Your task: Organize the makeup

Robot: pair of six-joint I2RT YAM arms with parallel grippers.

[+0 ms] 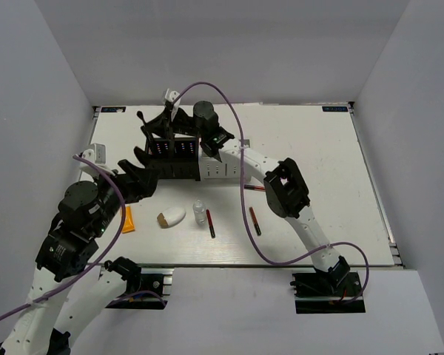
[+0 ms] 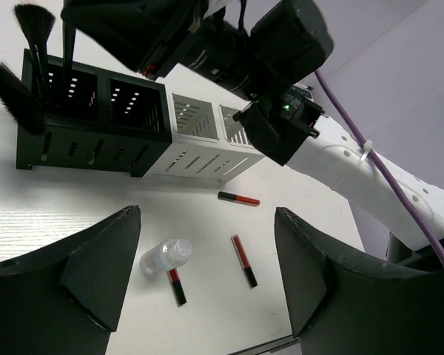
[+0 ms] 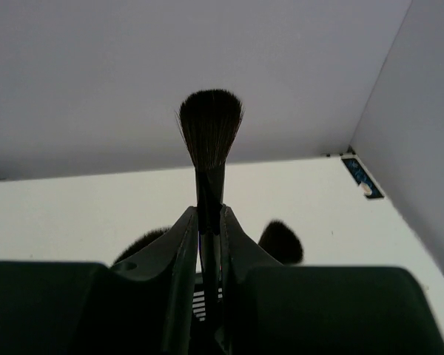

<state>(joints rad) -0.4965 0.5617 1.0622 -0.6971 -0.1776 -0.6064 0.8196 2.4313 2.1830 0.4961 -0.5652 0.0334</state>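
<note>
On the white table (image 1: 318,170), toward its left edge, the left gripper (image 2: 207,218) hangs with its fingers spread wide and nothing between them, just in front of the organizers. Below it, close to the near edge, lies the orange tube (image 1: 128,220). The white egg-shaped sponge (image 1: 171,217) lies on its side to the right of the tube, apart from it. Farther back stands the black slotted organizer (image 2: 96,126), with two black brushes (image 2: 18,92) standing in its left end, bristles up. Over this box the right gripper (image 3: 206,222) is pressed together on the handle of a long-handled brush (image 3: 210,129), held upright with its bristles fanned above the fingertips. Right of the sponge the tiny clear bottle (image 2: 165,255) stands upright, and the left stick (image 2: 177,285), red and black, lies just beside it. The white slotted organizer (image 2: 200,140) touches the right side of the black one. The far stick (image 2: 239,198) lies on the table just in front of the white organizer's right end. The right stick (image 2: 243,259) lies nearer the near edge, well apart from the bottle.
</note>
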